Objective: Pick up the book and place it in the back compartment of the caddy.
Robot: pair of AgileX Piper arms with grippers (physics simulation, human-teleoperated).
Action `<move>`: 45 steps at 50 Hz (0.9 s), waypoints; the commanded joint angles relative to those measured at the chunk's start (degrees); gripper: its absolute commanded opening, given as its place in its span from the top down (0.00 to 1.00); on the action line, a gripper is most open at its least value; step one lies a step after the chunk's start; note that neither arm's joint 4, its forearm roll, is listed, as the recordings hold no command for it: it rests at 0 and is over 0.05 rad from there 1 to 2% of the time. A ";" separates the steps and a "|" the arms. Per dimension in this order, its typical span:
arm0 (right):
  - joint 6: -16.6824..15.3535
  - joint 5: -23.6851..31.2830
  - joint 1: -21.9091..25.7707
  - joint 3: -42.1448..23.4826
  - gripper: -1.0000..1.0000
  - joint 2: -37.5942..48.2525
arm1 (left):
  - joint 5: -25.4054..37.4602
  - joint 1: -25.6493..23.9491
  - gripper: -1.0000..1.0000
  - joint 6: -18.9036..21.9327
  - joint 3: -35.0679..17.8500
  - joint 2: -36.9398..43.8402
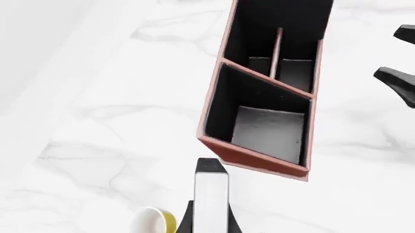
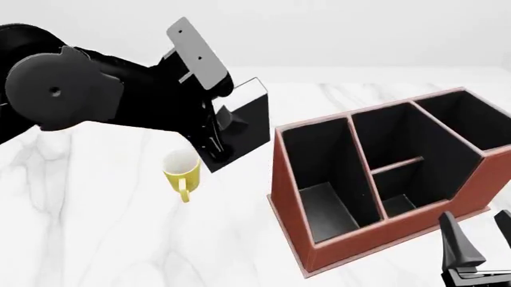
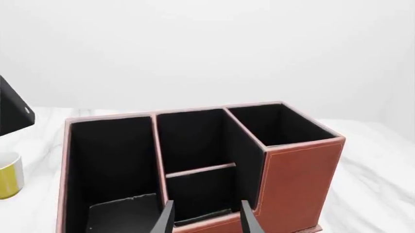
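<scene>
- While the left claw [image 2: 217, 128] pinches the book [image 2: 248, 116], it holds it in the air over the bench [image 2: 96, 227], above the yellow mug [image 2: 182, 169] and left of the caddy [image 2: 351, 239].
- One book, one mug and one caddy are in view; the caddy's back compartment [image 2: 467, 119] holds nothing.
- At the near right, the right claw [image 3: 206, 218] is spread, fingers apart, gripping nothing, just in front of the caddy's low wall.

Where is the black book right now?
In the front view, the book is up off the table, held in the left pincer, above the yellow mug, left of the caddy.
</scene>
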 commanded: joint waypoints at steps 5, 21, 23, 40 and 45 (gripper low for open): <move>0.09 -0.52 0.01 0.00 0.00 0.53 | 12.28 -5.71 1.00 4.64 -19.49 -0.81; 0.04 0.50 0.09 -0.01 0.00 -0.72 | 17.85 -13.82 1.00 7.69 -47.38 13.95; -0.06 0.74 0.15 -0.01 0.00 -1.03 | 19.40 -16.36 1.00 8.05 -53.17 17.35; 0.15 0.76 0.17 -0.02 0.00 -1.09 | 24.40 -21.57 1.00 4.42 -83.08 39.70; 0.28 0.20 0.16 -0.01 0.00 -0.53 | 21.22 -21.26 1.00 4.65 -82.47 42.41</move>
